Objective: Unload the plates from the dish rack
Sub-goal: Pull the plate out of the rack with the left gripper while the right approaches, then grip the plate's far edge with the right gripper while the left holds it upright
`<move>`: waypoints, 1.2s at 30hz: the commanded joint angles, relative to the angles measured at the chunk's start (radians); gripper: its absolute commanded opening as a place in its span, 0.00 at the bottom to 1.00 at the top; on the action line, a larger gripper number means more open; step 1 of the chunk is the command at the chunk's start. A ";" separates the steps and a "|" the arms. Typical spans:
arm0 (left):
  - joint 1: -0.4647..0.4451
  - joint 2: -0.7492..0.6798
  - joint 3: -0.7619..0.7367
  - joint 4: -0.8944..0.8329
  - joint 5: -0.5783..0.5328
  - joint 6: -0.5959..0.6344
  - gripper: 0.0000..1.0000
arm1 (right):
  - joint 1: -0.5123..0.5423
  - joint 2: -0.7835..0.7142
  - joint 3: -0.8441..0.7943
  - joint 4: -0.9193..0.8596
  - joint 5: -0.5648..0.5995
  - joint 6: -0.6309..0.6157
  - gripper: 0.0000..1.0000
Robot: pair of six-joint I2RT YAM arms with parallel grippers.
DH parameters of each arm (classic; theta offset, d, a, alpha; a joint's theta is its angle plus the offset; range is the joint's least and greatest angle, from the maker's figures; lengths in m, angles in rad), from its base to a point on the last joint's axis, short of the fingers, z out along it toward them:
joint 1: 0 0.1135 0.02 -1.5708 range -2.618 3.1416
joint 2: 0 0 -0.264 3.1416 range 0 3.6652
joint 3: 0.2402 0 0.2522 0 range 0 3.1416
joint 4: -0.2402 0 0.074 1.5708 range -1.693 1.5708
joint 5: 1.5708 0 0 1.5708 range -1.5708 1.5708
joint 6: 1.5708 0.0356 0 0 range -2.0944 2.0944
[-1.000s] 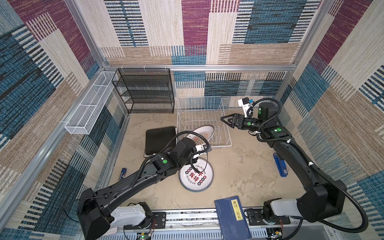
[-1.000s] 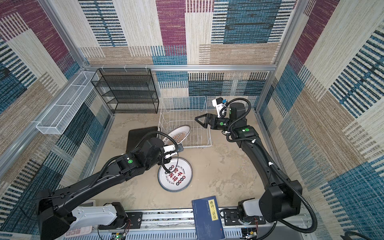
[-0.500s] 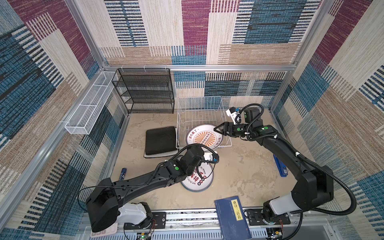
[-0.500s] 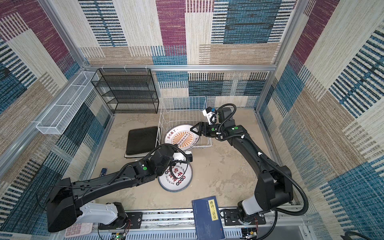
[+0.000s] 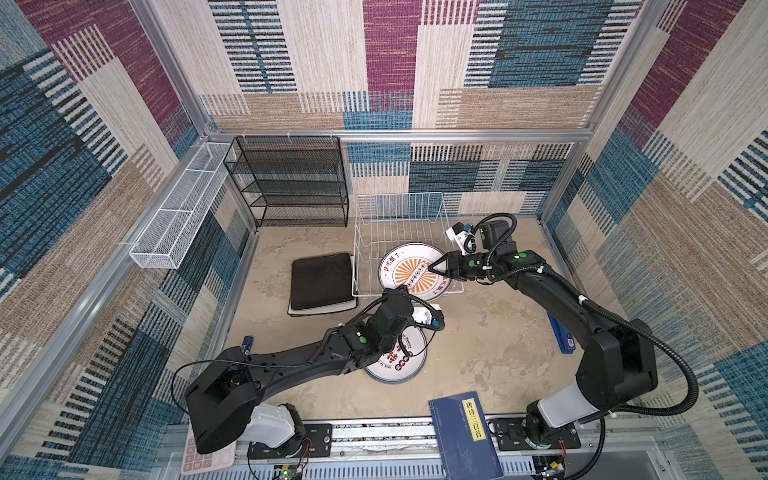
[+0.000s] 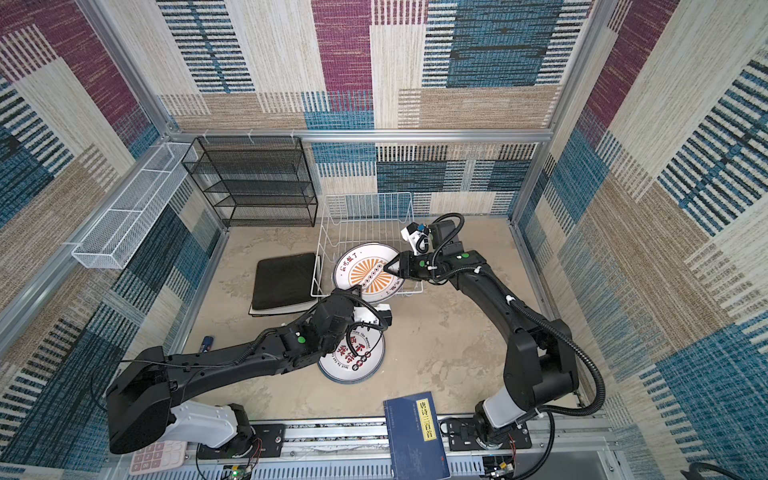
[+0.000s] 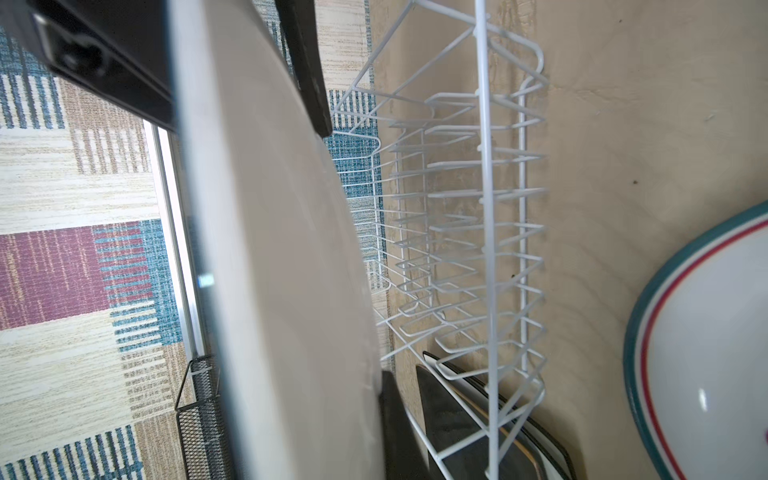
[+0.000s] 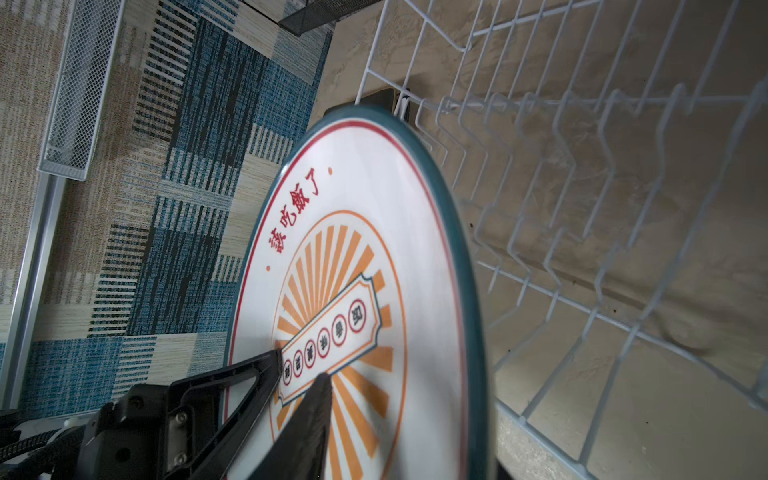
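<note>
Right wrist view: sunburst plate (image 8: 353, 249) is held up over the rack (image 8: 582, 166) by L gripper. R gripper (image 8: 297, 370) has its jaws narrow, with a small gap btw the tips. Both tips lie over the printed face. It hasn't pinched the rim or gripped anything yet. In both top views it comes in from the right, over the plate's right half.

Left wrist view: L gripper (image 7: 245, 124) is clamped on a round plate held on edge. This held plate (image 7: 282, 270) shows only its pale back, print not visible. In the top views most of it shows: it's the sunburst plate. It hangs over the near end of the rack; the emblem plate (image 5: 399, 361) lies flat on the table (image 5: 498, 332), centre, just near of the rack.

Progress, our read:
- Black plate (image 5: 320, 278) is out, lying on the white squares (image 5: 320, 309) just left of the rack. No. of whites unclear.
- Emblem plate is down. We can't tell if another plate lies under it.
- Held plate is out of the rack, not yet set down.
- We see no plate in the rack; the slots look bare.

We judge the task nearly done. Left to do: one set-down.
</note>
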 commanded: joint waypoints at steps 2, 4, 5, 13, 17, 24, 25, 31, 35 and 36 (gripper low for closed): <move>0.000 0.004 -0.001 0.117 -0.030 0.004 0.00 | 0.001 0.000 0.001 0.049 -0.044 0.028 0.35; 0.000 0.001 -0.004 0.120 -0.035 -0.008 0.00 | 0.001 -0.001 0.000 0.054 -0.055 0.032 0.29; 0.000 0.000 -0.005 0.121 -0.037 -0.015 0.02 | 0.001 -0.002 0.000 0.057 -0.060 0.033 0.27; 0.000 0.001 0.002 0.114 -0.063 -0.075 0.20 | -0.003 0.002 -0.010 0.100 -0.114 0.070 0.01; -0.001 -0.002 0.026 0.055 -0.076 -0.100 0.48 | -0.007 -0.027 -0.035 0.168 -0.113 0.111 0.00; -0.004 -0.068 0.044 -0.006 -0.023 -0.250 0.70 | -0.052 -0.099 -0.092 0.319 -0.091 0.208 0.00; -0.005 -0.085 0.044 -0.008 -0.008 -0.276 0.71 | -0.060 -0.109 -0.095 0.331 -0.082 0.216 0.00; -0.006 -0.177 0.070 -0.044 0.072 -0.440 0.76 | -0.096 -0.162 -0.132 0.416 -0.009 0.252 0.00; -0.006 -0.238 0.102 -0.053 0.128 -0.559 0.78 | -0.104 -0.182 -0.149 0.450 0.019 0.264 0.00; -0.006 -0.252 0.108 -0.057 0.141 -0.587 0.80 | -0.106 -0.187 -0.156 0.461 0.026 0.269 0.00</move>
